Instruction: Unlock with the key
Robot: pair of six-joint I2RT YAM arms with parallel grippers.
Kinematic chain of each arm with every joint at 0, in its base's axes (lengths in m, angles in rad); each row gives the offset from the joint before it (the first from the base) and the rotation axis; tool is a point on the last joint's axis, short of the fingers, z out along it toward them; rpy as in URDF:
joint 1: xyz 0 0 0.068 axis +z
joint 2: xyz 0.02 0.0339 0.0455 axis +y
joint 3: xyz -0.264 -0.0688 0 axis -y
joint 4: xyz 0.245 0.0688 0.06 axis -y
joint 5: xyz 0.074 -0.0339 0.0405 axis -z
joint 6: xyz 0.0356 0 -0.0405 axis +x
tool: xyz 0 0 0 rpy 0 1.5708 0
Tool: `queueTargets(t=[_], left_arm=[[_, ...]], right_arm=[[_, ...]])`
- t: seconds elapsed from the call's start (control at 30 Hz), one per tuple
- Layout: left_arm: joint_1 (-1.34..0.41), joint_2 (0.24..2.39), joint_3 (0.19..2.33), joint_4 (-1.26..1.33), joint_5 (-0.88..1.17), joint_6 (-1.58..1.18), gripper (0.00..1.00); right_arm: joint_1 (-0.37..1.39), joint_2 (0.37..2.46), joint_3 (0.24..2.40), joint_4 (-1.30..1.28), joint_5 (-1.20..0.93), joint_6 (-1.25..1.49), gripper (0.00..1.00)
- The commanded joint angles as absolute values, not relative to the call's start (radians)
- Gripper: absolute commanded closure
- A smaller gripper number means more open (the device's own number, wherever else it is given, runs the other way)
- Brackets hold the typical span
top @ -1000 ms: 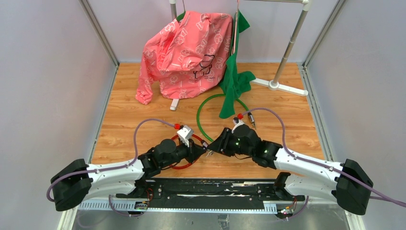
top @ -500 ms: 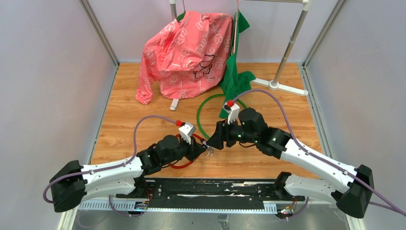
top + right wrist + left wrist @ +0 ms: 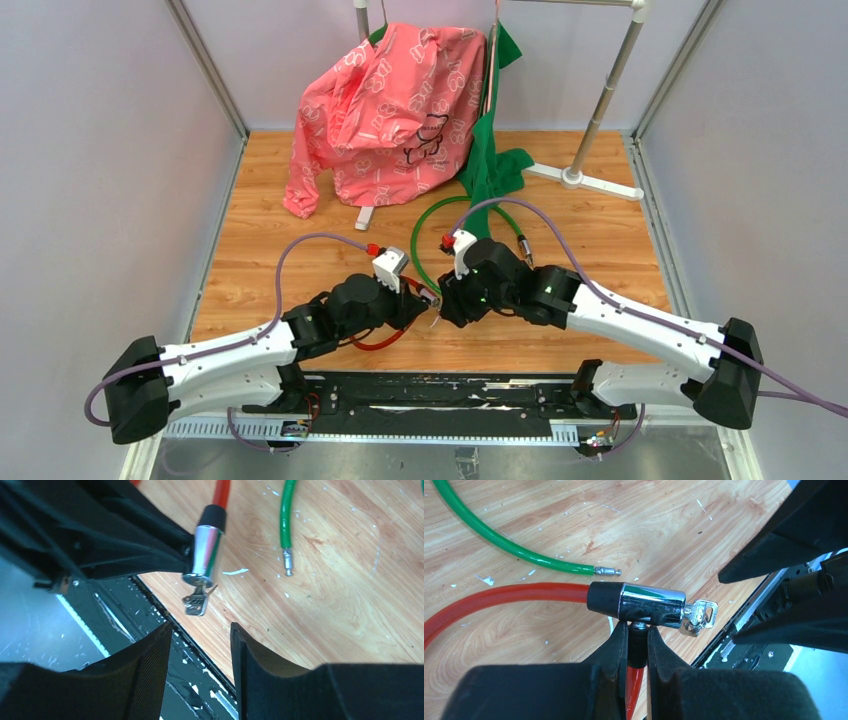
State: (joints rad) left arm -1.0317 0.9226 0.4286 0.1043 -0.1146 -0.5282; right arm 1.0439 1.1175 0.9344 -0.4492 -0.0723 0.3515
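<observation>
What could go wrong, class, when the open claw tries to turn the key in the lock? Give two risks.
1. The left claw pinches only the thin stub under the lock, so turning the key may twist the lock in that grip.
2. The right claw is open and short of the key. A second key seems to hang beside it, so the claw may catch the wrong one.

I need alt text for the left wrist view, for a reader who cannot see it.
The left gripper is shut on the red cable lock just below its chrome barrel, with a key in the barrel's end. A green cable lies behind on the wooden table.
</observation>
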Motion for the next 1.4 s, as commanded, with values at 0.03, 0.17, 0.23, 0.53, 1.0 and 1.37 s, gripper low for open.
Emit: queueTargets(t=[0.03, 0.17, 0.23, 0.53, 1.0, 1.37], left_arm=[[-1.038, 0.887, 0.471, 0.076, -0.141, -0.537, 1.00], [-1.038, 0.881, 0.475, 0.069, -0.143, -0.540, 1.00], [-1.039, 0.878, 0.474, 0.069, -0.142, -0.541, 1.00], [-1.037, 0.873, 0.517, -0.008, -0.174, -0.549, 1.00], [-1.038, 0.944, 0.695, -0.249, -0.170, -0.581, 1.00], [-1.038, 0.952, 0.700, -0.259, -0.162, -0.583, 1.00]], right_arm=[[1.055, 1.138, 0.946, -0.459, 0.029, 0.447, 0.51], [1.055, 1.129, 0.903, -0.362, 0.016, 0.542, 0.51], [1.055, 1.121, 0.875, -0.323, 0.017, 0.586, 0.52], [1.059, 1.102, 0.936, -0.358, -0.126, 0.359, 0.47], [1.148, 1.143, 0.980, -0.437, 0.048, -0.182, 0.41], [1.166, 1.105, 0.903, -0.307, 0.016, -0.281, 0.54]])
